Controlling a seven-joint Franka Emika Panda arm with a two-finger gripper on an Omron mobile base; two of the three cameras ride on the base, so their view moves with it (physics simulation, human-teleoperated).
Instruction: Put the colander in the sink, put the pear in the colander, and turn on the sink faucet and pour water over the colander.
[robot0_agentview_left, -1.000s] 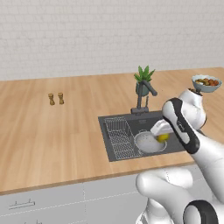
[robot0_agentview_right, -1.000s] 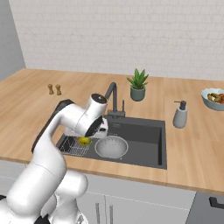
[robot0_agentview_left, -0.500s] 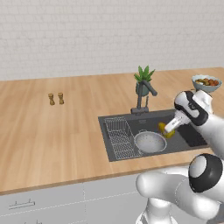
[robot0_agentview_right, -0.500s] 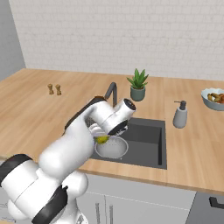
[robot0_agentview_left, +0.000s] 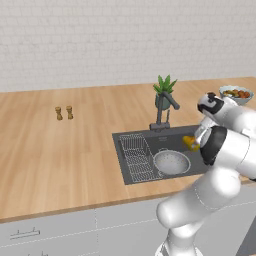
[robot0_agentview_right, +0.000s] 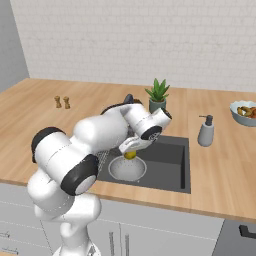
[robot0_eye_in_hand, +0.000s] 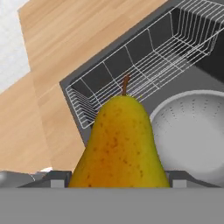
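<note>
Your claw (robot0_agentview_right: 131, 151) is clamped on the pear (robot0_eye_in_hand: 120, 144), hanging above the colander (robot0_agentview_left: 171, 162) at the sink's (robot0_agentview_left: 150, 134) middle. Centre it over that bowl and go low before you let go.

Wood counter (robot0_agentview_left: 75, 150) w/ shakers (robot0_agentview_left: 64, 113), plant (robot0_agentview_left: 164, 92), fruit bowl (robot0_agentview_left: 236, 94), soap dispenser (robot0_agentview_right: 205, 131).

Matt speckled pear (robot0_eye_in_hand: 120, 144); dull perforated metal colander (robot0_eye_in_hand: 192, 131); thin wire rack (robot0_eye_in_hand: 144, 65); dark matt sink (robot0_agentview_right: 170, 159); wood-grain counter (robot0_agentview_left: 60, 150).
</note>
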